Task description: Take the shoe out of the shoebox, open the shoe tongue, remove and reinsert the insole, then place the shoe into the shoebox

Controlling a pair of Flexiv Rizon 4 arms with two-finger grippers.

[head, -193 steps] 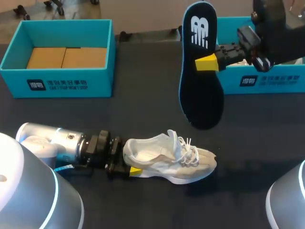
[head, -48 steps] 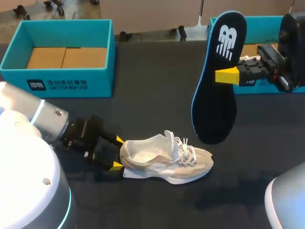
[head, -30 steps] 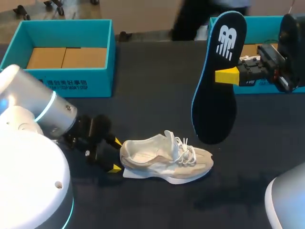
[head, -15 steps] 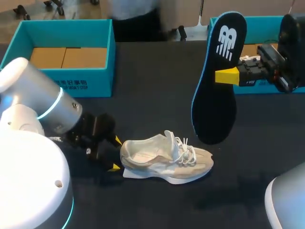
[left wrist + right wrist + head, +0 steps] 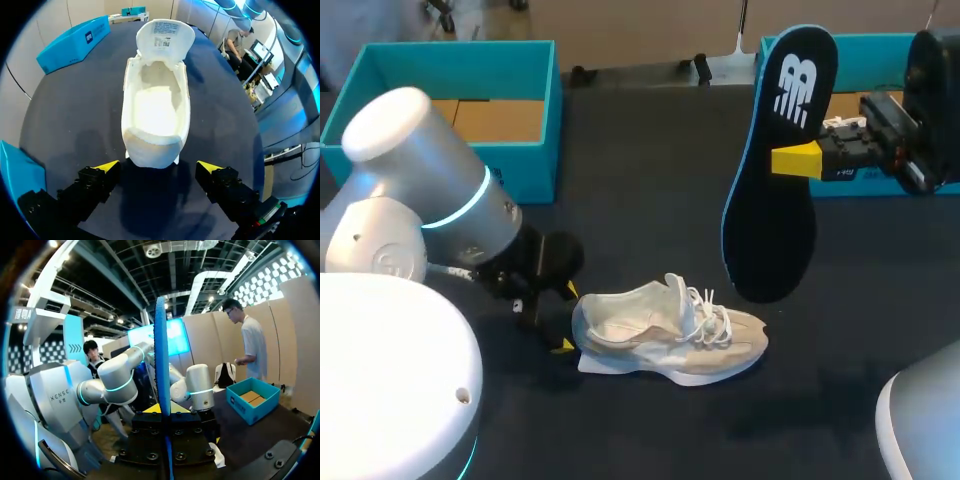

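The right jaws clench the dark-blue foam insole (image 5: 770, 170); the left jaws stand released, the heel of the white mesh sneaker (image 5: 156, 107) just ahead. Reinsertion looks next, needing that heel steadied.

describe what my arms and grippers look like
The left arm and right arm are rounded silver-grey links with glowing cyan rings and black wrists. The left gripper and right gripper are black and blocky, their fingers ending in bright yellow wedge tips.
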